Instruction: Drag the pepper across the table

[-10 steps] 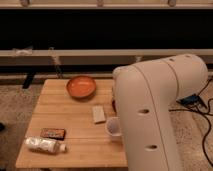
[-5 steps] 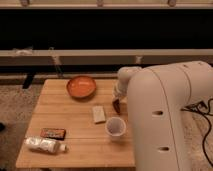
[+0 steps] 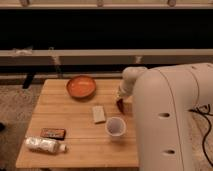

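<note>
The light wooden table [image 3: 75, 107] fills the lower left of the camera view. My white arm covers its right side. The gripper [image 3: 121, 96] hangs at the arm's end over the right part of the table, beyond the white cup [image 3: 115, 126]. A small dark red piece, the pepper [image 3: 120, 104], shows right under the gripper at the arm's edge. Most of it is clear of the arm. I cannot tell whether the gripper touches it.
A round orange bowl [image 3: 81, 86] stands at the back middle. A pale flat packet [image 3: 98, 114] lies mid-table. A dark brown packet [image 3: 52, 133] and a lying white bottle [image 3: 45, 145] are at the front left. A dark wall with a rail runs behind.
My arm has swung back and to the right, uncovering the cup and more of the table. The gripper end now shows near the table's right side. The other objects have not moved.
</note>
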Action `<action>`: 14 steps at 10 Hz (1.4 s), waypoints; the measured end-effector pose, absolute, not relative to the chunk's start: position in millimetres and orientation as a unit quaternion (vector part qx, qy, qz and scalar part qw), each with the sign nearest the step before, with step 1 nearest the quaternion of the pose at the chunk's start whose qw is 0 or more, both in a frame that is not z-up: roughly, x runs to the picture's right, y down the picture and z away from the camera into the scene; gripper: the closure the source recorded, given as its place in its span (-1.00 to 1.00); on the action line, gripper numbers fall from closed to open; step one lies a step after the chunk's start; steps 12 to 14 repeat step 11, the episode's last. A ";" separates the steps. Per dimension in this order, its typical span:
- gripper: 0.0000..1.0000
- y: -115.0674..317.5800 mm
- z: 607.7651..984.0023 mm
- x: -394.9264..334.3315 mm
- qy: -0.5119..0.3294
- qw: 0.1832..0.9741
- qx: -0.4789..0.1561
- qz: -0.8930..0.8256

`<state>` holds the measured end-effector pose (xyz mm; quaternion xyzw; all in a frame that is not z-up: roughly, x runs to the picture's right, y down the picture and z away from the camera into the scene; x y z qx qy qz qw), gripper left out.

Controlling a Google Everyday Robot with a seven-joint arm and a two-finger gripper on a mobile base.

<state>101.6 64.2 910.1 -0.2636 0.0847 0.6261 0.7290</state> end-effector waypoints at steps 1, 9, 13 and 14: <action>0.29 63.7 908.4 103.9 0.087 0.730 -0.261 0.626; -0.60 59.8 886.0 113.4 0.099 0.732 -0.251 0.625; -0.60 59.5 885.9 112.9 0.098 0.732 -0.251 0.625; -0.60 59.5 885.9 112.9 0.098 0.732 -0.251 0.625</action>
